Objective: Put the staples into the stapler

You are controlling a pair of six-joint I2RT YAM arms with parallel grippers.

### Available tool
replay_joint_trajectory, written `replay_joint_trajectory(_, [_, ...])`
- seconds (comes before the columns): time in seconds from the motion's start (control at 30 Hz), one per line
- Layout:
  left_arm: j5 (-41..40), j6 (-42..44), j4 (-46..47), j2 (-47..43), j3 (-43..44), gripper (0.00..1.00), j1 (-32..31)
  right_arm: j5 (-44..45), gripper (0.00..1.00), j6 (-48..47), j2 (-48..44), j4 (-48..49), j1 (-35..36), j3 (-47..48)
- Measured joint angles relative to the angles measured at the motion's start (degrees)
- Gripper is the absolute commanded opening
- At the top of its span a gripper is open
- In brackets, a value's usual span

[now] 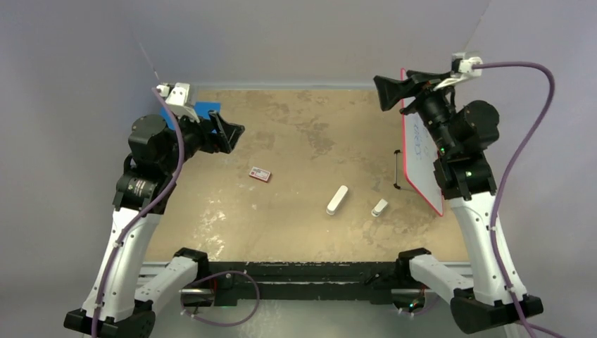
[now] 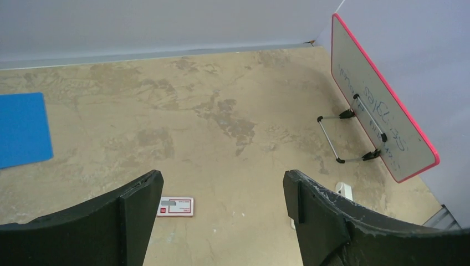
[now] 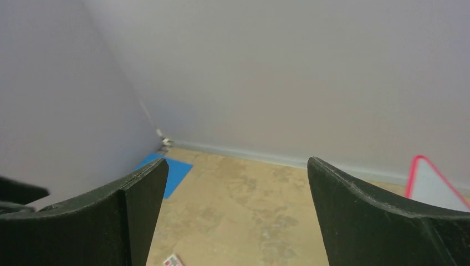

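Barely started, by the look of it. No contact with any task item. Left tool [image 1: 236,135] poised over the far-left part of the bench [image 1: 296,141], spread wide with nothing between the fingers. Right tool [image 1: 384,93] high up at the far right, equally wide and equally empty. Same story in both wrist views: only open air between the black fingers.

Stapler [image 1: 337,200] lying flat on the bench, right of centre and toward the near edge, well apart from both tools. Long axis running near-to-far with a lean: near end toward the left, far end toward the right. Cannot tell which end is the nose, nor whether the magazine is open. Just to its right, a short white piece [image 1: 379,208] on roughly the same slant, near but not touching.

Staples not visible as a loose strip; presumably inside the small red-and-white box [image 1: 260,174], lying left of the stapler and closer to the left tool, long side angled across the bench.

Left to do, in all likelihood: everything. Get the staples out, open the stapler, slide the strip in along that long axis, close up.
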Motion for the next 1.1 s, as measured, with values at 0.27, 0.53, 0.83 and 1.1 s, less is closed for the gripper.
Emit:
replay_joint_trajectory(0.27, [5.95,-1.31,3.89,-0.90,-5.88,0.85,0.13,-1.97,0.99,1.55,6.08,5.11,12.39,-1.81])
replay_joint_trajectory(0.53, [9.53,-6.43,5.88,1.03,-13.77,0.86,0.26,4.50,0.99,-1.22,16.24,8.57,28.50,-1.40])
replay_joint_trajectory(0.83, [-3.48,-13.73,1.42,4.83,-16.44,0.86,0.37,10.78,0.94,-8.87,31.69,5.09,41.03,4.46])
replay_joint_trajectory(1.1, [-17.88,-21.75,-5.55,6.62,-16.90,0.89,0.94,9.57,0.84,-13.92,36.92,4.07,41.24,1.88])
